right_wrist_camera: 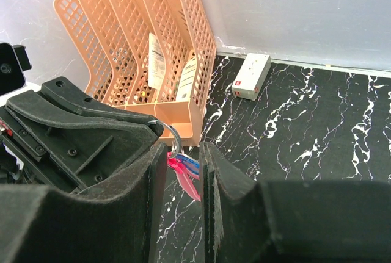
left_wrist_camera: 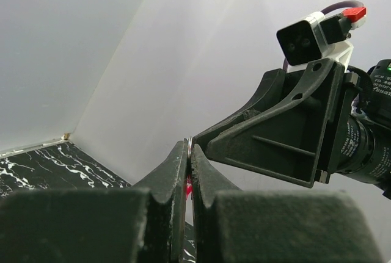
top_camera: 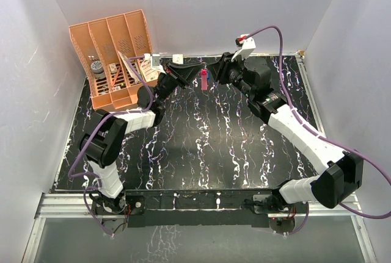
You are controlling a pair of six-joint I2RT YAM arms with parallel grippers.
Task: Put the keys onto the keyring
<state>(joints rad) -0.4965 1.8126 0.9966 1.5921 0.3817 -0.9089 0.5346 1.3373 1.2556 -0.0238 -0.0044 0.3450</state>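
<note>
Red-pink plastic marks the keyring [top_camera: 203,80], which hangs in the air above the far middle of the black marbled table [top_camera: 201,153], between the tips of the two arms. The left fingers [left_wrist_camera: 173,174] are clenched on it: the left wrist view shows them pressed together, with the thin edge of a metal ring standing up at their tips and a sliver of red caught in the seam below. The right fingers [right_wrist_camera: 227,183] come in from the opposite side, their tips just beside the keyring on its right. They stand partly apart, and whether they press on anything cannot be told. The keyring's long axis runs downward from the metal ring, slanting a little, so it lies across the line along which the two arms face each other. The left arm holds it, so the right arm looks like the one placed to work a key onto the ring. The right wrist view shows the detail best: the silvery ring at the left fingers' tip, the pink strip dangling beneath it, and a blue-headed key [right_wrist_camera: 191,165] lying against that strip, seen through the gap between the right fingers. Whether that key is already threaded cannot be told, and no pale silvery key shows in any view. The top view gives the layout: an orange file organiser [top_camera: 137,31] at the far left and a small white box [top_camera: 178,58] by the back wall.
</note>
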